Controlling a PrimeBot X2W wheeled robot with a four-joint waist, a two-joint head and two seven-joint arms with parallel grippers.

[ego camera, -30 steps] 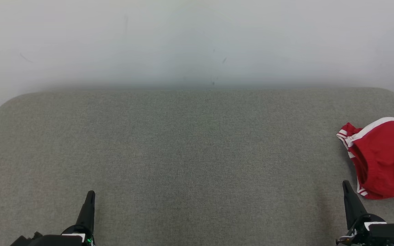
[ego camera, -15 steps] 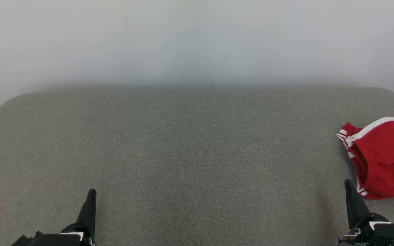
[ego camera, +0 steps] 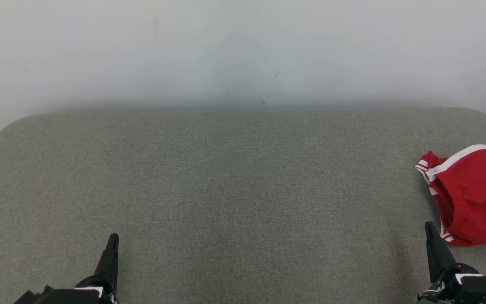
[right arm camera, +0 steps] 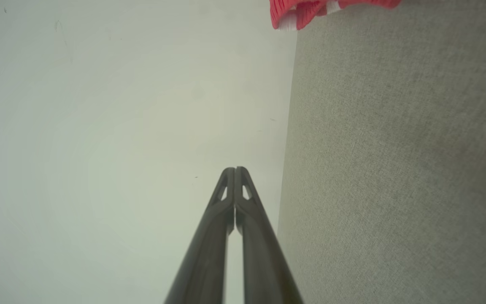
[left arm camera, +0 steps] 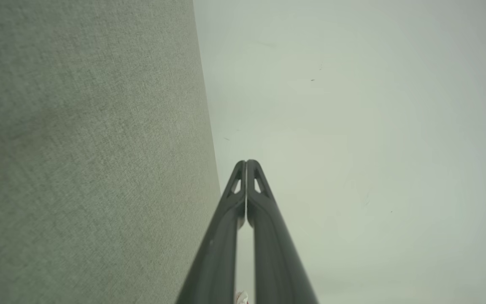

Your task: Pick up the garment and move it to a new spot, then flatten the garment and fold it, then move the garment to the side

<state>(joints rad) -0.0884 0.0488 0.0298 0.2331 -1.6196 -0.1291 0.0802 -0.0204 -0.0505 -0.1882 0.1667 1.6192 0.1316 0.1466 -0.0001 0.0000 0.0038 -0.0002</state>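
Quantity: one garment (ego camera: pixel 473 194), one grey fabric surface (ego camera: pixel 243 190). Two end effectors: left gripper (ego camera: pixel 112 238) at 7 o'clock, right gripper (ego camera: pixel 428 226) at 5 o'clock; both clenched, empty. Garment: red, white stripe trim, crumpled; located at 3 o'clock on the surface, just beside the right gripper.
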